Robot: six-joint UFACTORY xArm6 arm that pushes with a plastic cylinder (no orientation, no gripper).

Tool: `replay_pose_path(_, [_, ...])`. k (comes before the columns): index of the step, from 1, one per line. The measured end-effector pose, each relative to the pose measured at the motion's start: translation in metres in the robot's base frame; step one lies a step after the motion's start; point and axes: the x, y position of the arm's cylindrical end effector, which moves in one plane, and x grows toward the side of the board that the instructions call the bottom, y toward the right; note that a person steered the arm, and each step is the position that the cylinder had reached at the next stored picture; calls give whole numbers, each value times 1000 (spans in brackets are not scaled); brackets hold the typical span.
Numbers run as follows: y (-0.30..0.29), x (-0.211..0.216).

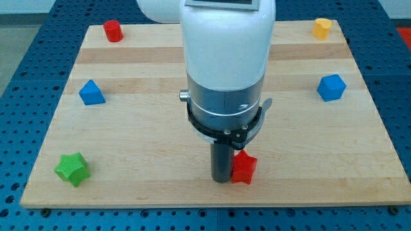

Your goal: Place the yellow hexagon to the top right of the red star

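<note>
Sitting low at the view's bottom centre, my tip [222, 180] is right against the left side of the red star [244, 169], touching it or as good as. No claw on this arm, so there is nothing to call wide or narrow and nothing held: just a dark rod ending on the bench [160, 83].

And the piece I want? The yellow hexagon [322, 27] is away in the bench's top right corner, well apart from me, up and to the view's right. That diagonal is what the coming move turns on. The hexagon has to come down and leftward toward the star, stopping while it is still above and right of it. So I judge I must get round to the hexagon's far side, its upper right, and push from there, toward where I stand now.

One snag: the blue cube [331, 87] sits below the hexagon on the right, close to any line down toward the star. A push angled wrong could clip it.

The other hazard is nearer. The star is touching my rod, and pulling away carelessly to the right would shove it and shift the very mark I am aiming at. Better to leave upward or leftward first, I reckon.

Nothing about the task looks done yet; hexagon and star remain far apart.
</note>
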Motion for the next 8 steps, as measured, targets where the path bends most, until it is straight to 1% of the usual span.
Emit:
replay_pose_path(1, [0,-6])
replay_pose_path(6, [-3,-109])
replay_pose_path(8, [-3,-130])
